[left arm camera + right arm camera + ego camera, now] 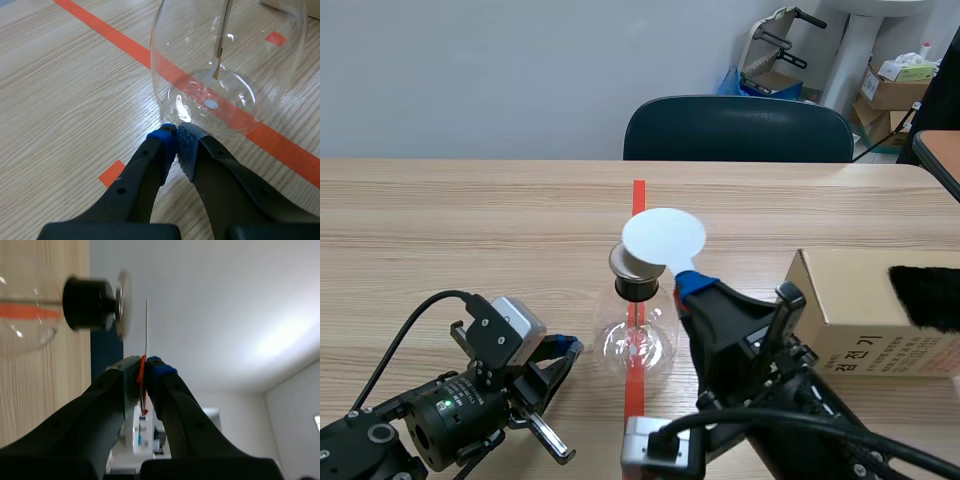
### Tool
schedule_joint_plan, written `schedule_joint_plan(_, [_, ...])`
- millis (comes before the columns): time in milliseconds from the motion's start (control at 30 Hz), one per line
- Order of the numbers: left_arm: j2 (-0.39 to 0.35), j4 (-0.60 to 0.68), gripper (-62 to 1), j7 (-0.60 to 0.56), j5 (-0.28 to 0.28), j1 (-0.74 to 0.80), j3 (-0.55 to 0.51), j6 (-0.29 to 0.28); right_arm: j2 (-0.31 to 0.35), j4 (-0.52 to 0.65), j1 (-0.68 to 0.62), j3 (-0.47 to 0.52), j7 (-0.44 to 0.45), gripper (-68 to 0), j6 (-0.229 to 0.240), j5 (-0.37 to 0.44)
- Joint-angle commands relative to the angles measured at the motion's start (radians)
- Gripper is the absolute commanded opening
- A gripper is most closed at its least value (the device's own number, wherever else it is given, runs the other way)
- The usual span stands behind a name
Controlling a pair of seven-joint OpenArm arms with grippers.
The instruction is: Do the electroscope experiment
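Electroscope flask is standing mid-tabletop on the tape line. Right gripper is pinching a thin white disc by its edge, holding it just above the flask's metal cap. Left gripper, closed on nothing, is sitting at the flask's base. A nudge from either arm is risking a tipped or sliding flask.

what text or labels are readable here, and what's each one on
"검전기": front of the cardboard box.
Smaller print beside it on that box: too blurred to read.
On the cartons in the far corner: too small to read.
On the white disc and glass flask: no writing seen.
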Motion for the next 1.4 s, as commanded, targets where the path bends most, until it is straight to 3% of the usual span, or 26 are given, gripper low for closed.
schedule_joint_plan(0, [0.003,0.019,-56.5,-0.017,-0.006,-0.003,-0.005,-0.002,0.011,0.013,0.007,0.003,-0.042,-65.8,-0.008,-0.001])
schedule_joint_plan(300, [0.003,0.019,-56.5,-0.017,-0.006,-0.003,-0.005,-0.002,0.01,0.013,0.007,0.003,-0.329,-65.8,-0.008,-0.001])
schedule_joint_plan(500, [0.003,0.019,-56.5,-0.017,-0.006,-0.003,-0.005,-0.002,0.01,0.013,0.007,0.003,-0.441,-65.8,-0.008,-0.001])
schedule_joint_plan(1367, [0.003,0.019,-56.5,-0.016,-0.006,-0.003,-0.005,-0.002,0.01,0.013,0.007,0.003,-0.452,-65.8,-0.008,-0.001])
